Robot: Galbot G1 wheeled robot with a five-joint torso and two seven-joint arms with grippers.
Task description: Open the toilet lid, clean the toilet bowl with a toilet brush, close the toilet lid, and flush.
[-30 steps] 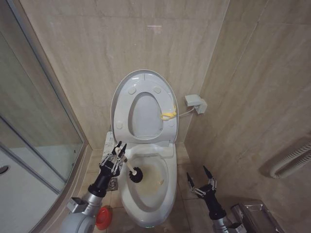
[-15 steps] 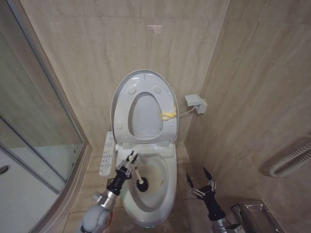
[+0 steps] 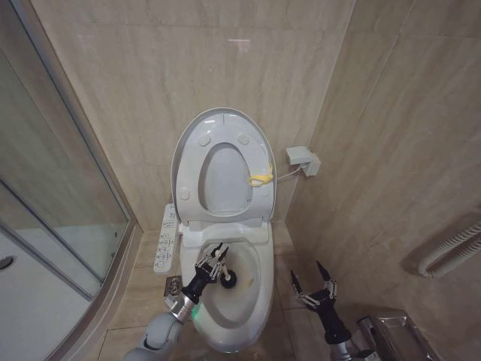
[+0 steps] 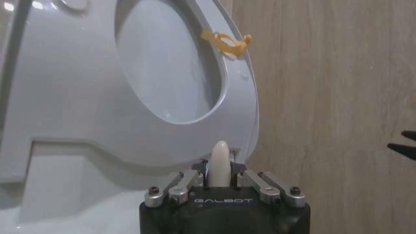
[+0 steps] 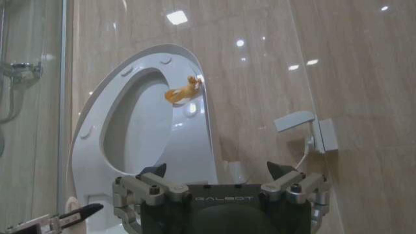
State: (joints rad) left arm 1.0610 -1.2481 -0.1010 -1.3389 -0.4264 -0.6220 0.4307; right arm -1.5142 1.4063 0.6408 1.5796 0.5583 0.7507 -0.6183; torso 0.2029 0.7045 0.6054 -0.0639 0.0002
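Beige-tiled bathroom, toilet bowl (image 3: 233, 301), glass shower enclosure (image 3: 45, 226), floor drain (image 3: 174, 286)

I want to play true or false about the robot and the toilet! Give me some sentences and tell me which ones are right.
1. The large glossy white toilet lid stands up against the wall. True.
2. The left gripper is empty. False: it is shut on the toilet brush with the thin pale handle and dark head.
3. The brush's dark head is inside the white ceramic toilet bowl. True.
4. The right gripper is squeezing the small yellow loop. False: it is open, low beside the bowl, holding nothing.
5. The loop hangs on the lid's edge. True.
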